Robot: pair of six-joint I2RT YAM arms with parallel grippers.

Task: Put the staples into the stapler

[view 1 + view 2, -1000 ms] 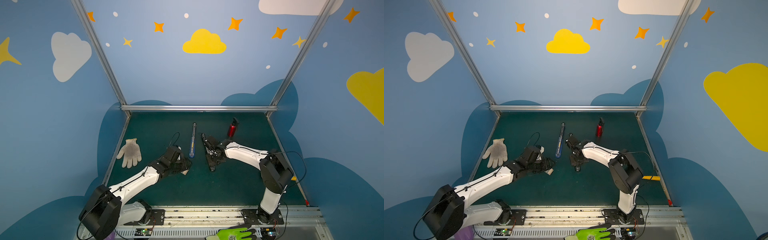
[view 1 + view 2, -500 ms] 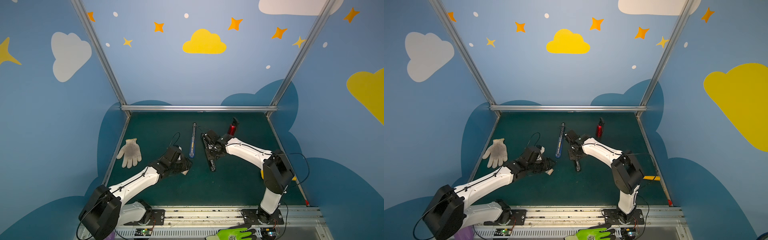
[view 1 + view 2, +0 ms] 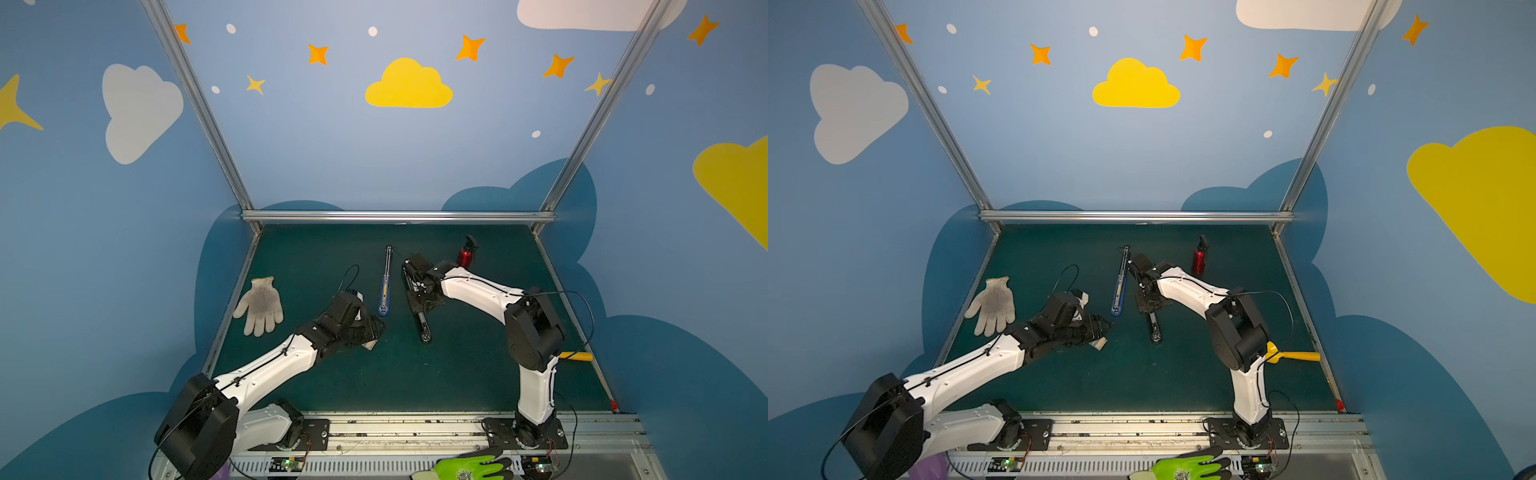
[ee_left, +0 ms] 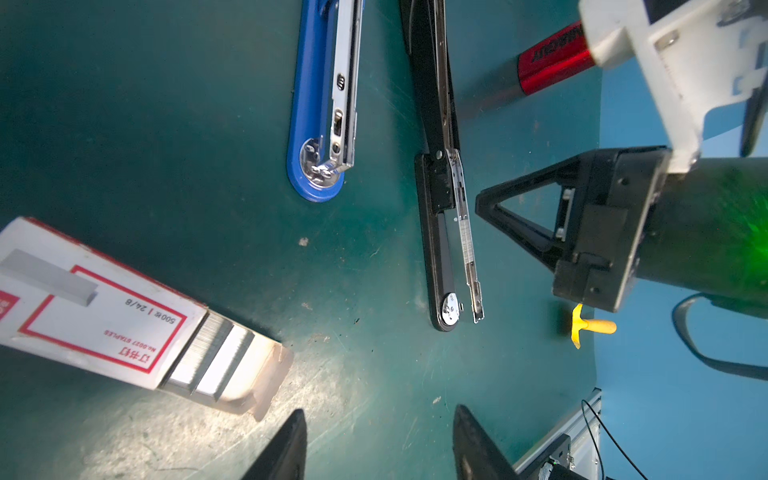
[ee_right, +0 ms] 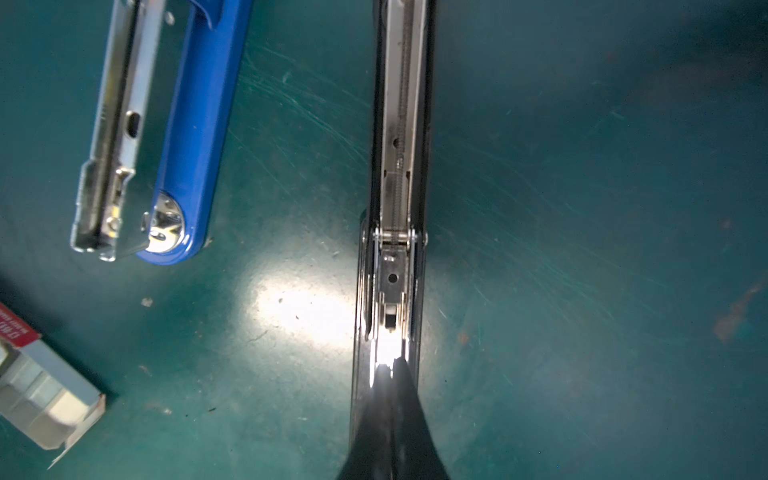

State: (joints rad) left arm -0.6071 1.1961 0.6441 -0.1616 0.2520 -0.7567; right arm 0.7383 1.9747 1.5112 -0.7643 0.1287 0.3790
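**STATION STATUS: STAPLER OPEN, STAPLE BOX TRAY EXTENDED**

**1. Staples.** The staples [image 4: 95,307] lie flat on the green counter [image 3: 457,374], on the left arm's side of the two staplers. The white sleeve carries a red frame and print. The inner tray is slid partway out of one end, exposing rows of silver staple strips. In both top views only a corner of the box shows past the left pincer [image 3: 372,330].

**2. Staplers.** The black stapler [image 4: 442,232] lies opened out flat, with its metal magazine channel facing up. The blue stapler [image 4: 320,104] lies beside it, also opened, roughly parallel and not touching it. The box touches neither stapler.

**3. Left pincer.** In the left wrist view the two fingers stand apart with bare counter between them. They grip nothing. The tray end of the box lies just beside one finger.

**4. Right pincer.** The right pincer [image 5: 395,368] has its fingers together. The tips sit over the magazine channel of the black stapler, near its hinge. Glare at the tips hides whether they touch the metal or pinch anything.

**5. Other items.**
- A red canister [image 3: 465,255] stands upright towards the back, just beyond the right arm.
- A white glove [image 3: 261,305] lies at the left edge.
- A yellow tool [image 3: 1293,356] lies at the right edge.
- A green glove [image 3: 469,469] rests on the front rail.
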